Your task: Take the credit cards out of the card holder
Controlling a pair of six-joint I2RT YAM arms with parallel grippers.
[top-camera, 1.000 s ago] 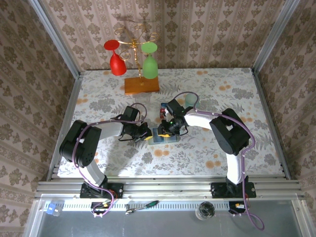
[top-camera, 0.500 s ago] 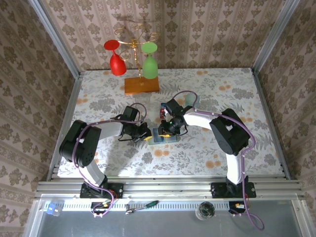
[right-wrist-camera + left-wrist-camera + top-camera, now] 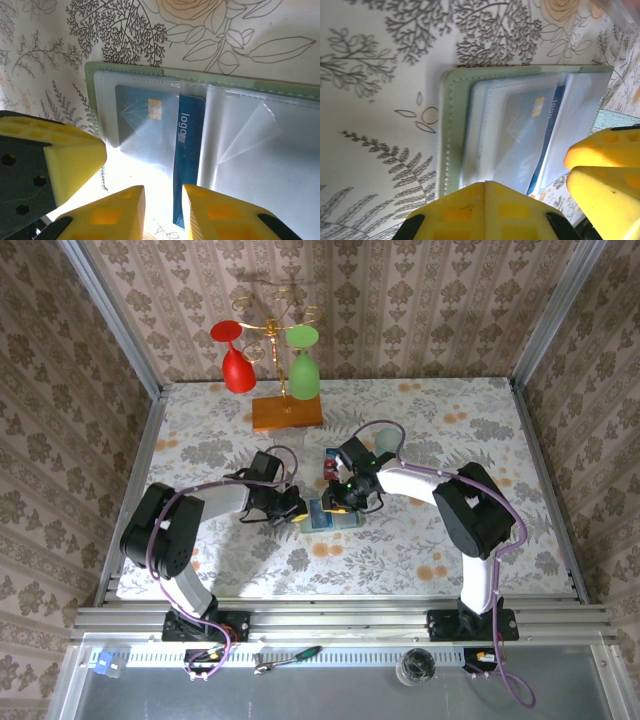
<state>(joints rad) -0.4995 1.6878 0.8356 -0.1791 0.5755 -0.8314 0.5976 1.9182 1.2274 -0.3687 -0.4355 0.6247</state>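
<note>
Card holder [image 3: 260,145] lies open and flat on the flowered table [image 3: 450,430], mid-table between the two arms. A blue card [image 3: 189,150] pokes partway out of its clear sleeve. Left gripper [image 3: 485,202], fingers pressed together, is down at the holder's left edge. Right gripper [image 3: 163,210] is at the card's end, jaws partly open. Gripping it or not, can't tell.

Open card holder [image 3: 451,135] on floral table [image 3: 370,130], blue card [image 3: 551,117] inside sleeve [image 3: 492,145], left end effector [image 3: 485,202] closed
</note>
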